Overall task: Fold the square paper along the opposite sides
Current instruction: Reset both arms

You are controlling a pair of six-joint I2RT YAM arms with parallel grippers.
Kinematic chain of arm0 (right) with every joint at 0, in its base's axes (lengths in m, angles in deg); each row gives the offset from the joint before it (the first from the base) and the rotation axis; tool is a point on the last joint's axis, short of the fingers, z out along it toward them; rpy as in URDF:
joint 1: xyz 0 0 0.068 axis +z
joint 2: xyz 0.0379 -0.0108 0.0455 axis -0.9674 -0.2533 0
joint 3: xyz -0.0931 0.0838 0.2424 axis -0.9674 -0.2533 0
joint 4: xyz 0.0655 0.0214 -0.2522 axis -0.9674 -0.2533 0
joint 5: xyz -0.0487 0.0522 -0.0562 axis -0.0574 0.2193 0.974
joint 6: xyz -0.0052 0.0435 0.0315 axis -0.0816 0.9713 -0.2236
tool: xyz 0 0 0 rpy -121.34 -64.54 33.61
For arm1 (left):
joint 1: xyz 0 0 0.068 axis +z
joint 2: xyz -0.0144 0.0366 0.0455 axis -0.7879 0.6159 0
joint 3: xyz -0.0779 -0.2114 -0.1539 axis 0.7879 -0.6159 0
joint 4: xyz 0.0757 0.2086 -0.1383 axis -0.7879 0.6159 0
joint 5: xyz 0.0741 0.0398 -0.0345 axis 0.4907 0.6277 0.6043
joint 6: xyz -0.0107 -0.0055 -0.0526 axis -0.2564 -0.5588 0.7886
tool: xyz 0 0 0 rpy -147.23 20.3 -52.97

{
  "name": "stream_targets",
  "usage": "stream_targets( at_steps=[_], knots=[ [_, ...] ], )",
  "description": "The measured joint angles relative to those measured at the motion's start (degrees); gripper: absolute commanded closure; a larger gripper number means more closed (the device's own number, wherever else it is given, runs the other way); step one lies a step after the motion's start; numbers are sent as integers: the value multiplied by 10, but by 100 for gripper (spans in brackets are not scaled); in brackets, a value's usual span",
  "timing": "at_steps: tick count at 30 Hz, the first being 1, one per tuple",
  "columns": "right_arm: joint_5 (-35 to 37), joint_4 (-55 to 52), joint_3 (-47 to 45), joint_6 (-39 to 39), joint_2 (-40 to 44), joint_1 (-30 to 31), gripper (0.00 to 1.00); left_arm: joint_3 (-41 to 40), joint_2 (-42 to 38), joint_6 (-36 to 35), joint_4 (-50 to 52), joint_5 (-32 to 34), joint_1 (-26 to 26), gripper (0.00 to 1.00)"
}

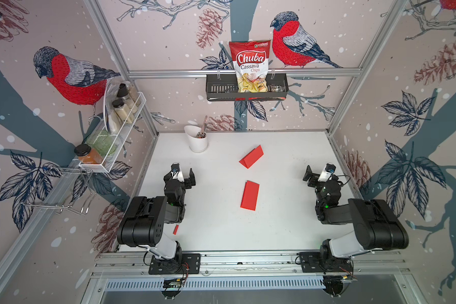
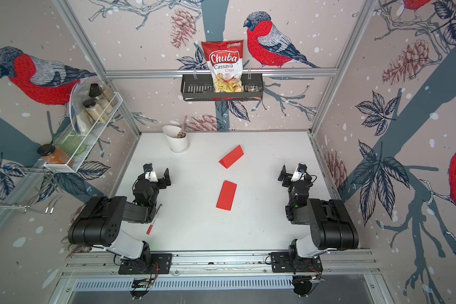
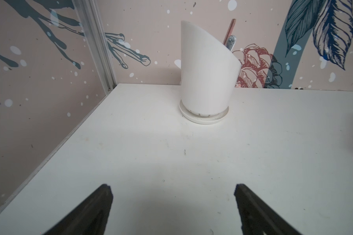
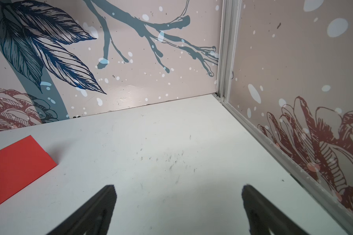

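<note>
Both top views show the folded red paper (image 1: 250, 195) flat at the centre of the table (image 1: 287, 223), with a tented second paper (image 1: 251, 156) at its 12 o'clock. The left gripper (image 3: 172, 188) at 9 o'clock and the right gripper (image 4: 178, 188) at 3 gape wide, empty. The fold looks done to me; the arms should stay clear of it. The chip bag (image 1: 250, 65) reads "Chuba Cassava Chips".
</note>
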Motion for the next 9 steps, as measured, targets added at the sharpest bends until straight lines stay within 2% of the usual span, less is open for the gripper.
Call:
stream_targets(
  at_steps=[9],
  knots=[
    [5,-17,7,0,-7,2,0,0,0,5,-2,0,1,3]
  ],
)
